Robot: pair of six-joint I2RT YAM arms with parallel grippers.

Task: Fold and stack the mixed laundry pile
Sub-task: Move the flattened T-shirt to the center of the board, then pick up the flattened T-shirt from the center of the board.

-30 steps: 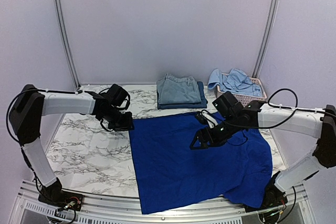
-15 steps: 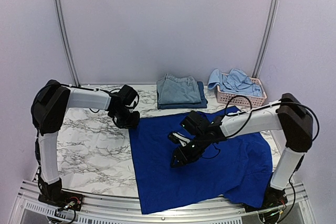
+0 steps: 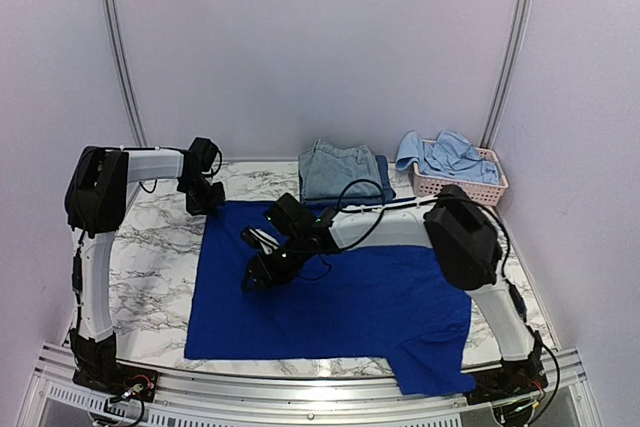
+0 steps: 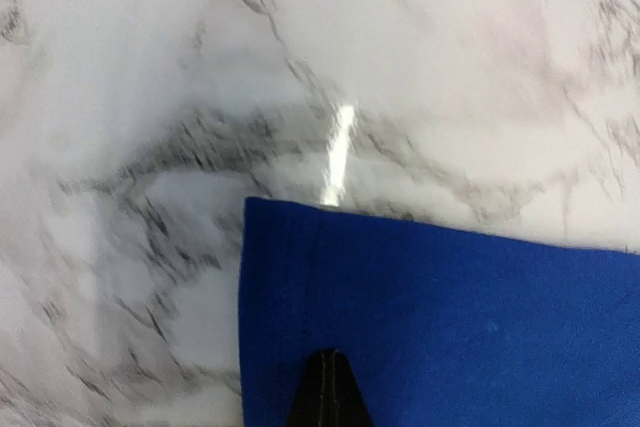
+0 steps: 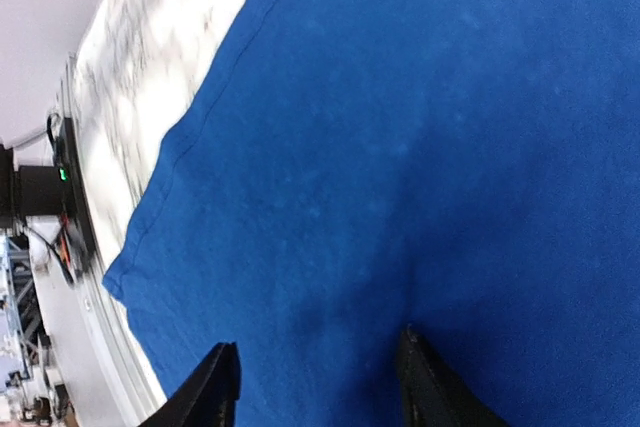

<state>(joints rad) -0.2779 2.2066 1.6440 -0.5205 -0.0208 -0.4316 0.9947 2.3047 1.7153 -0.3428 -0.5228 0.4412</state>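
Soft royal-blue T-shirt (image 3: 330,297) spread flat and smooth on a shiny white marble table (image 3: 140,247) with grey veins. Nearly a big square, with one sleeve (image 3: 432,372) poking out at 5 o'clock, close to the near edge. Thin stitched hem (image 4: 300,287) along its edge in the left wrist view.

At 12 o'clock from the T-shirt, by the back wall: faded denim (image 3: 338,169) folded into a neat block, sitting on a navy piece (image 3: 385,182). At 1 o'clock: pink plastic basket (image 3: 480,187) full of little holes, with a crumpled light-blue shirt (image 3: 440,155) draped over its rim.

Left gripper (image 3: 207,199) at the T-shirt's 10 o'clock corner. Black fingers (image 4: 326,397) pressed together to one point, pinching the blue cloth just inside the corner hem.

Right gripper (image 3: 255,277) low over the T-shirt, toward 9 o'clock from its middle, well inside the edges. Two black fingers (image 5: 217,387) spread apart, with flat blue cloth under them and nothing caught between. Cannot tell whether the tips touch the cloth.
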